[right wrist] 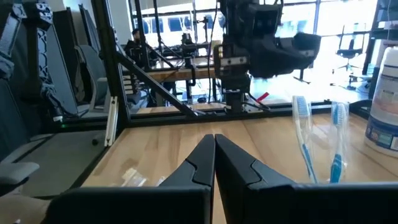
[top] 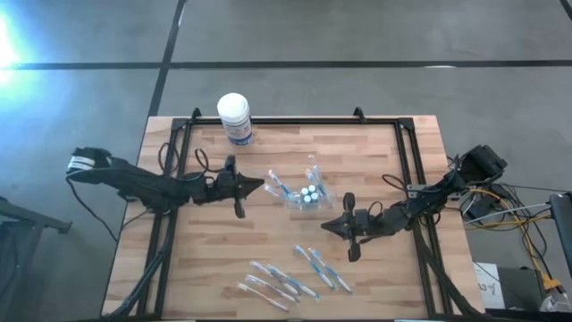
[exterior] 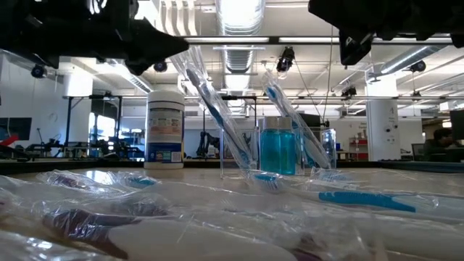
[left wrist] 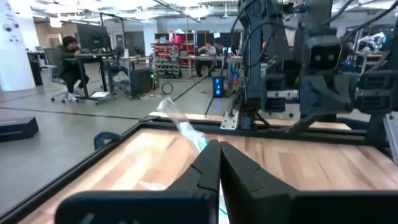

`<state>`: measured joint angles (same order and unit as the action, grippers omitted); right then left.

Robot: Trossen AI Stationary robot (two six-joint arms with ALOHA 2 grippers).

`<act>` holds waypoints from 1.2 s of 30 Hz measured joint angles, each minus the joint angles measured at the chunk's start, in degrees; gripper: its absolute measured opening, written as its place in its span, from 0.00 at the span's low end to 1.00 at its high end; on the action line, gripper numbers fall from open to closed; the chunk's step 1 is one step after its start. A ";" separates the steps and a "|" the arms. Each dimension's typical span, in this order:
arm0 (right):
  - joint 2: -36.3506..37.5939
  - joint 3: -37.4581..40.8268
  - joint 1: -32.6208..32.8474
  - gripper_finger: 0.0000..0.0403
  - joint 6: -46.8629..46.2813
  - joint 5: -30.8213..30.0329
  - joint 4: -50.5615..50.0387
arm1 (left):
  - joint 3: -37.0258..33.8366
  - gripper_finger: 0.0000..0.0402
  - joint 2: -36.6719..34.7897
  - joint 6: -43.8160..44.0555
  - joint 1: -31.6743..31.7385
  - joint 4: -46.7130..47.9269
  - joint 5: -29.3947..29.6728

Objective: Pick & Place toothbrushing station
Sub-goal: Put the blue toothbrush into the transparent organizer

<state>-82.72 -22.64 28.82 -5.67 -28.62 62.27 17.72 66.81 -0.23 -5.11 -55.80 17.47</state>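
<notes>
The toothbrushing station (top: 304,193) is a small clear holder near the table's middle. It stands on its base and holds small white-capped bottles (exterior: 278,148). Wrapped toothbrushes (exterior: 217,109) lean out of it, heads up. My left gripper (top: 260,186) is shut, level, just left of the station, its tips (left wrist: 219,149) short of one leaning brush (left wrist: 182,126). My right gripper (top: 325,225) is shut too, hovering to the station's near right with nothing in it; its wrist view shows two of the brushes (right wrist: 303,140) standing beyond it.
A white round tub with a blue label (top: 234,118) stands at the far edge, left of middle. Several wrapped toothbrushes (top: 279,281) lie loose near the front edge, more of them (top: 323,266) to their right. A black frame (top: 295,122) runs around the tabletop.
</notes>
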 joint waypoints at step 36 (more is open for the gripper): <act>0.00 -0.21 0.09 0.02 -2.58 0.17 -2.50 | 8.63 0.07 -18.91 -1.34 -1.35 29.26 -19.30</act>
<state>-82.72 -22.85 28.91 -8.25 -28.45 59.78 26.35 47.89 -1.57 -6.46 -26.54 -1.83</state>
